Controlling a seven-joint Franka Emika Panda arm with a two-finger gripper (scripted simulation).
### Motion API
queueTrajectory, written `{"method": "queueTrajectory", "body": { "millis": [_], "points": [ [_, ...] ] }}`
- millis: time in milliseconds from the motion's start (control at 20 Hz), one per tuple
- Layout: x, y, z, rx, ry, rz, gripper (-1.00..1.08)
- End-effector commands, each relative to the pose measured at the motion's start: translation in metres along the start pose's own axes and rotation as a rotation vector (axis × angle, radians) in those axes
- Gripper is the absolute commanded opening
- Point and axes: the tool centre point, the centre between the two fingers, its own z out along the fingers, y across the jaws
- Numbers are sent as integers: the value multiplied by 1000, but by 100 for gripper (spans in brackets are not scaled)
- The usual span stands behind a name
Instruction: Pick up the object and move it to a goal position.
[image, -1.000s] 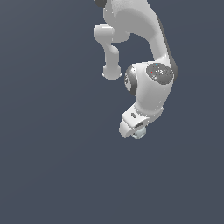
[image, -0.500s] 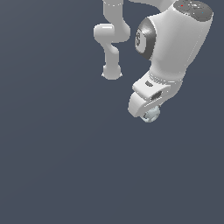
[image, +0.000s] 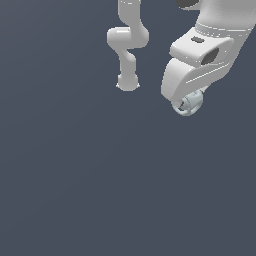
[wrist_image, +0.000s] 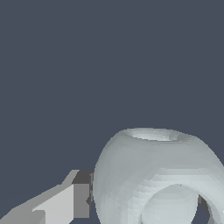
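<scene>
Between the fingers of the white tool (image: 186, 102) sits the small pale grey-blue roundish object (image: 189, 103); one grey finger (wrist_image: 65, 203) touches its side, so the tool grasps it.

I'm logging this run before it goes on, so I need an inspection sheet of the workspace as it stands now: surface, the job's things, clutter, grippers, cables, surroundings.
Surface: plain dark grey-blue ground, no markings seen.
Job's things: pale grey-blue lumpy object with a ring-like opening, sitting at the tip of the gripper; no goal marker seen.
Clutter: nothing seen.
Grippers: white gripper closed around the object; one finger shows beside it in the wrist view, the other is hidden.
Cables: nothing seen.
Surroundings: the arm's base stands on the ground to the exterior view's left of the gripper; nothing else seen.
</scene>
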Motion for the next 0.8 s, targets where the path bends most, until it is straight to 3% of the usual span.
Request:
{"method": "queueTrajectory", "body": {
  "millis": [0,350,750],
  "points": [
    [1,-4,-19,1,-2,0,-100],
    [4,-9,-52,1,-2,1,-100],
    [5,-11,-62,1,-2,1,-100]
  ]
}}
